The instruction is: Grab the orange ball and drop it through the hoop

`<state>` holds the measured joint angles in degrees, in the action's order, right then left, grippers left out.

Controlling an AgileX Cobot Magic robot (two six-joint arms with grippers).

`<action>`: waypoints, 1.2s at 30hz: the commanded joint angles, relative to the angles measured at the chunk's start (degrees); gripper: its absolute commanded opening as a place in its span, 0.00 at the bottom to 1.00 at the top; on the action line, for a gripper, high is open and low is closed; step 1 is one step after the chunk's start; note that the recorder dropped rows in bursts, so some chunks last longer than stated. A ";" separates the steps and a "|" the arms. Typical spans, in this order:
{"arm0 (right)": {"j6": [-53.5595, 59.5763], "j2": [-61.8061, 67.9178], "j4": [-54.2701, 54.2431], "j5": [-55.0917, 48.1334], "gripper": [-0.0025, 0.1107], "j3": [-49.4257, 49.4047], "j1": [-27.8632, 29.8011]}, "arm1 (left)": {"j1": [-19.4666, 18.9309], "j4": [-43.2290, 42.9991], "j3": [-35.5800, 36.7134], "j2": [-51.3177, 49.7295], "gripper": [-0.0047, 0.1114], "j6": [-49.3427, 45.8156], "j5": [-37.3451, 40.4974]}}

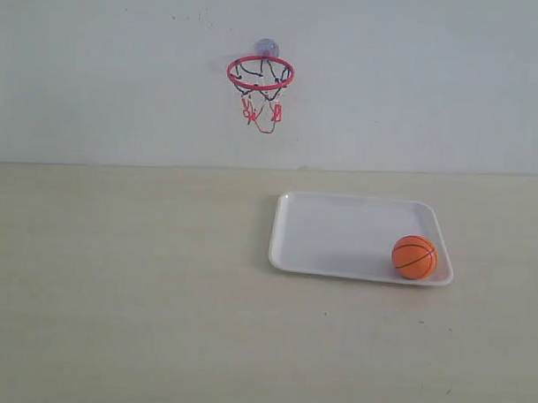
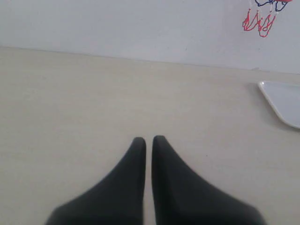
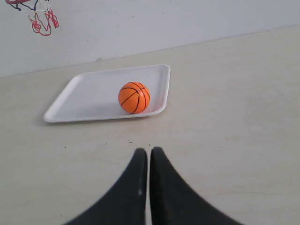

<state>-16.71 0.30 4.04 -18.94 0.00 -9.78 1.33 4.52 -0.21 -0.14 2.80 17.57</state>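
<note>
The orange ball [image 1: 415,257] [image 3: 134,97] rests in the near right corner of a white tray [image 1: 339,230] [image 3: 89,93]. High on the back wall hangs the hoop [image 1: 260,73], red ring, black-and-red net, suction cup above it; its net [image 2: 258,18] [image 3: 41,21] shows at the edge of both wrist views. Neither arm appears in the exterior view. My right gripper [image 3: 148,152] is shut and empty, a short way in front of the tray and ball. Well to the tray's left, my left gripper [image 2: 148,139] is shut over bare table, holding nothing.
A pale beige table [image 1: 125,285] runs back to a plain white wall [image 1: 415,83]. One corner of the tray [image 2: 283,101] shows in the left wrist view.
</note>
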 commanded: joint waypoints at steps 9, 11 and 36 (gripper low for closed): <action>0.11 -0.30 0.51 5.60 0.03 0.00 0.04 | -0.09 -0.08 0.21 0.14 0.08 -0.31 -0.14; 0.11 -0.30 0.51 10.29 0.03 0.00 0.04 | -0.09 -0.08 0.21 0.14 0.08 -0.31 -0.14; 28.99 67.62 -29.02 -8.20 0.03 40.92 0.04 | -0.09 -0.08 0.21 0.14 0.08 -0.31 -0.14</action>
<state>18.06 62.27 -26.17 -20.49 39.15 -9.78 1.33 4.52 -0.21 -0.14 2.80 17.57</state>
